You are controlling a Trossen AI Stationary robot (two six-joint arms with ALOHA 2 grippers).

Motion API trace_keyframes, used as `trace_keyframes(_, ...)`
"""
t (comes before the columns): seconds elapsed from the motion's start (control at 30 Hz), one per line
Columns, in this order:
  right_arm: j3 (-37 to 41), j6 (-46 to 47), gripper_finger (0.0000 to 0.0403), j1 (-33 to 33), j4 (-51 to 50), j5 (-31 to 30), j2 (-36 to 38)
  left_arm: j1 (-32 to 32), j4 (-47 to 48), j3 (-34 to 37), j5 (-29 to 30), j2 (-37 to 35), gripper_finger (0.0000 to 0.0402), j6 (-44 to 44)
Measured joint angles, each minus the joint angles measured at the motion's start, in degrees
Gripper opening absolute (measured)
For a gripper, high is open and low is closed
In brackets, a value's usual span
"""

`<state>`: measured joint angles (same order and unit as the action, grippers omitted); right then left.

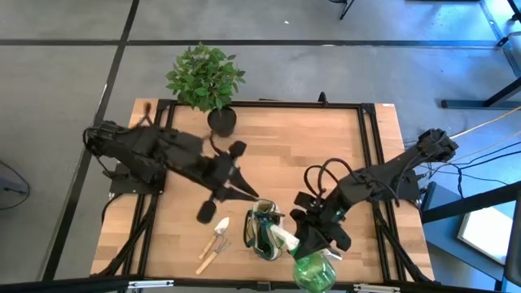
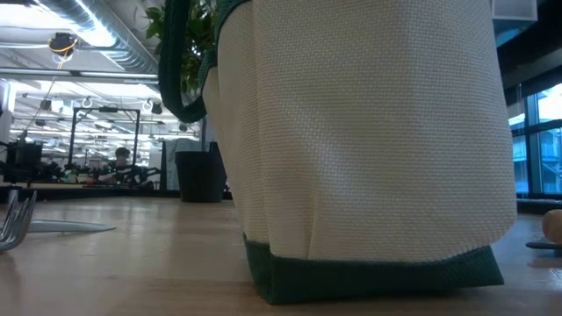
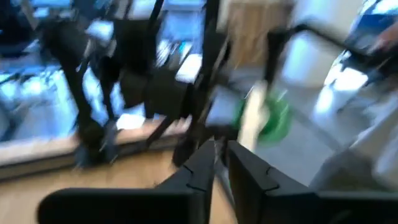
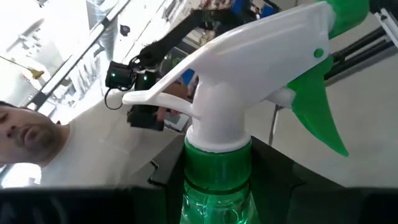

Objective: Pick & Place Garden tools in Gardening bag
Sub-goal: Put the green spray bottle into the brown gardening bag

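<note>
mid-way through the packing, by the look of it: right gripper low in the frame right of centre in the high view, clamped on the green spray bottle, with the bottle's body hanging off the near table edge at the bottom of the frame and its white trigger head leaning toward the gardening bag. bag sitting bottom centre, mouth up, something dark already inside. still out on the table, lower left of the bag: two wooden-handled tools lying side by side. left gripper reaching in from the left, tips together and apparently holding nothing, close to the bag's upper left rim. next move, judged from this: lifting the bottle over the rim and lowering it upright into the mouth, minding the loop handles and the left arm crowding the same spot. right wrist view alone giving the grip in detail — bottle neck seated between the dark fingers, trigger free, a person in white beyond. low view hiding both grippers entirely, filled by the bag's tan wall and green base band, though showing fork tines at far left that the high view barely resolves. left wrist view only showing closed fingertips and a blur of green and white ahead.
</note>
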<state>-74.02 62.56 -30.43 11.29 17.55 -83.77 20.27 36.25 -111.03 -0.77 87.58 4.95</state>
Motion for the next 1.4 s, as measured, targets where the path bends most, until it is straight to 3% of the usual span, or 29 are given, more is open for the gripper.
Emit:
trace_keyframes(0.13,1.29,0.51,0.0138,-0.01,2.01,0.03,0.0,0.38,-1.61,-3.89,-4.71,4.73,0.0087,0.27)
trace_keyframes(0.27,1.29,0.66,0.0138,-0.01,2.29,0.05,0.0,0.18,2.85,-6.88,-5.27,8.5,0.0141,0.24)
trace_keyframes(0.47,1.29,1.73,0.0138,-0.01,1.19,0.54,0.14,-0.17,1.07,-6.81,-6.69,10.55,0.0214,0.89)
trace_keyframes(0.63,1.29,2.85,0.0138,0.37,0.97,0.6,0.24,0.19,-3.15,-7.07,-7.96,9.87,0.0251,1.73)
trace_keyframes(1.13,1.29,3.04,0.0138,2.65,1.12,1.74,0.1,-1.34,-4.87,-6.98,-12.73,12.89,0.0267,0.79)
trace_keyframes(1.4,1.29,2.71,0.0138,2.68,0.94,1.72,0.07,-2.54,-5.02,-6.92,-20.46,15.36,0.0267,2.49)
